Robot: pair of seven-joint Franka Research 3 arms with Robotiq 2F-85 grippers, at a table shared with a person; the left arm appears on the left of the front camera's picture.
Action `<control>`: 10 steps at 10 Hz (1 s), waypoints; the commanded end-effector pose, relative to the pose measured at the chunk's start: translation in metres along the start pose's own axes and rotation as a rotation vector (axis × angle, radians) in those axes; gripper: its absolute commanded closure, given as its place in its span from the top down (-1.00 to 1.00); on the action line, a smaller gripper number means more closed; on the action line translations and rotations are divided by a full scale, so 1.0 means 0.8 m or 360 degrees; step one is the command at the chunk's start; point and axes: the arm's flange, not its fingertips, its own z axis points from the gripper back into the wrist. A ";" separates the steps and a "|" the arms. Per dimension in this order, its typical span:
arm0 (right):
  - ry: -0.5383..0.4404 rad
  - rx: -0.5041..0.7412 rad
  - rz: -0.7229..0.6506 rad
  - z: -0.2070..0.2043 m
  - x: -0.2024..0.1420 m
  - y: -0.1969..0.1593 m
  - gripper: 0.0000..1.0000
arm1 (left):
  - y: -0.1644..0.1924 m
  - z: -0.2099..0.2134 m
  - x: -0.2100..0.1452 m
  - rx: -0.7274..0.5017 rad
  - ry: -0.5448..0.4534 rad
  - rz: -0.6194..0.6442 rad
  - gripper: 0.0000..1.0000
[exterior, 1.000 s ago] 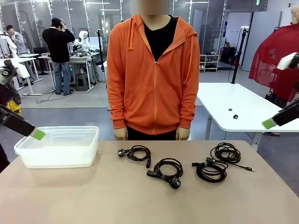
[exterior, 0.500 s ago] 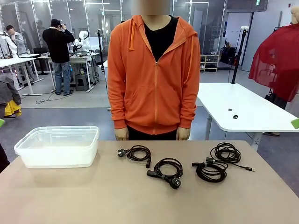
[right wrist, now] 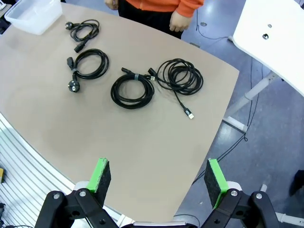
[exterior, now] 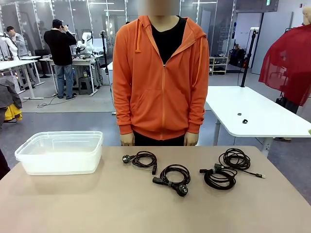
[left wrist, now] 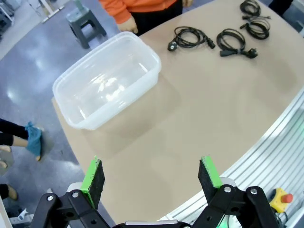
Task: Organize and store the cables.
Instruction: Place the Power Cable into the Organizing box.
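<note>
Wrist views: left gripper (left wrist: 151, 166) and right gripper (right wrist: 157, 171) — both spread wide, empty — clear of the cables (right wrist: 117, 91).

The far edge of the table (exterior: 97, 204) hides the person (exterior: 163, 77) from the hands down. In the right wrist view, the tub (right wrist: 33, 19) at the table's corner is cut off by the picture's top edge. In the left wrist view, the farthest cables (left wrist: 254, 21) on the table sit against the top edge, too small to separate loop from loop, and their connector types cannot be made out.
</note>
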 end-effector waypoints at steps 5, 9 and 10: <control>0.0000 0.0000 0.0000 0.000 0.000 0.000 1.00 | 0.000 0.000 0.000 0.0000 0.0000 0.0000 1.00; 0.0000 0.0000 0.0000 0.000 0.000 0.000 1.00 | 0.000 0.000 0.000 0.0000 0.0000 0.0000 1.00; 0.0000 0.0000 0.0000 0.000 0.000 0.000 1.00 | 0.000 0.000 0.000 0.0000 0.0000 0.0000 1.00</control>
